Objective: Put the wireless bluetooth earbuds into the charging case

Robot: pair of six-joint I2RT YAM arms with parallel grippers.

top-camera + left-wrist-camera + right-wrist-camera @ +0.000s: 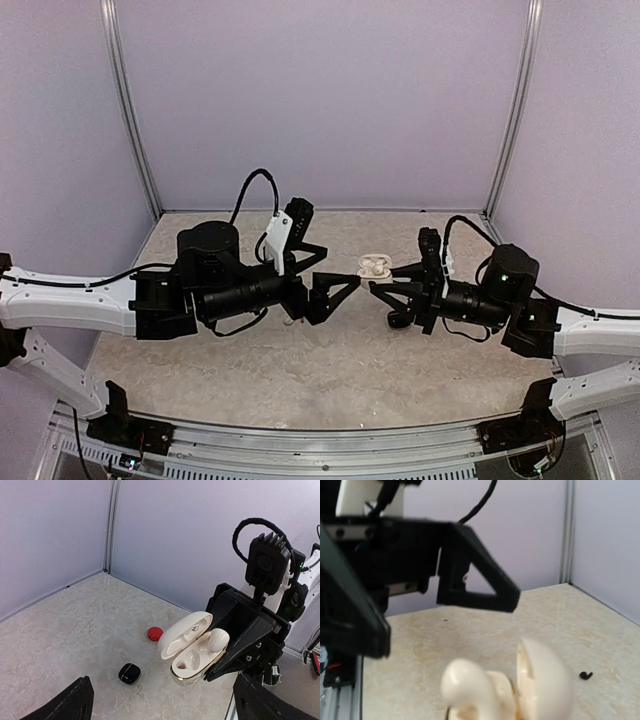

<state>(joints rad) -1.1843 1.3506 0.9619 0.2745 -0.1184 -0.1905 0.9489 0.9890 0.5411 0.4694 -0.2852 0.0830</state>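
My right gripper [387,282] is shut on an open white charging case [375,267] and holds it above the table. In the left wrist view the case [192,662] has its lid [182,632] swung up. One white earbud [218,640] sits in its right slot and the left slot is empty. The right wrist view shows the earbud [465,682] and lid [545,680] close up and blurred. My left gripper [345,291] is open and empty, facing the case from the left, a short gap away. A small red piece [155,633] and a small glossy black piece [129,673] lie on the table below.
A tiny black curved bit [586,675] lies on the marble-patterned tabletop [300,370]. Lilac walls close in the back and both sides, with a metal post [111,525] in the corner. The two arms' fingers nearly meet over the middle of the table.
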